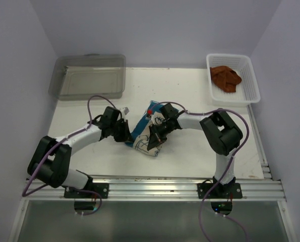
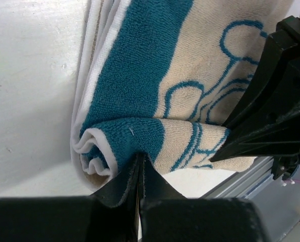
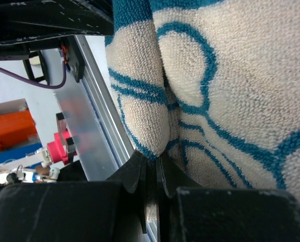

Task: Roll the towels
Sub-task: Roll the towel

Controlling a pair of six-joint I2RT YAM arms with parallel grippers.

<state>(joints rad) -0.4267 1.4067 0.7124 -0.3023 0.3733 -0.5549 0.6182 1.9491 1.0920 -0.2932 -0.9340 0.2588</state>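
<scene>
Towels, two, cream-blue towel [image 1: 145, 137] between inward-bent arms, rust towel [image 1: 225, 78] in basket [image 1: 253, 86], left gripper [image 1: 125, 132] and right gripper [image 1: 158, 134] clamped on cream-blue towel

No wording is legible; the cream towel [image 2: 215, 75] shows only blue curved lines.

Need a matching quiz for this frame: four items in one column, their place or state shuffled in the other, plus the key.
Items:
1. cream towel
2. rust-brown towel
3. clear bin
4. white basket

Place or state:
a. far right
b. centre, partly rolled
c. crumpled inside the basket
d. far left

Pairs: 1-b, 2-c, 3-d, 4-a
</scene>
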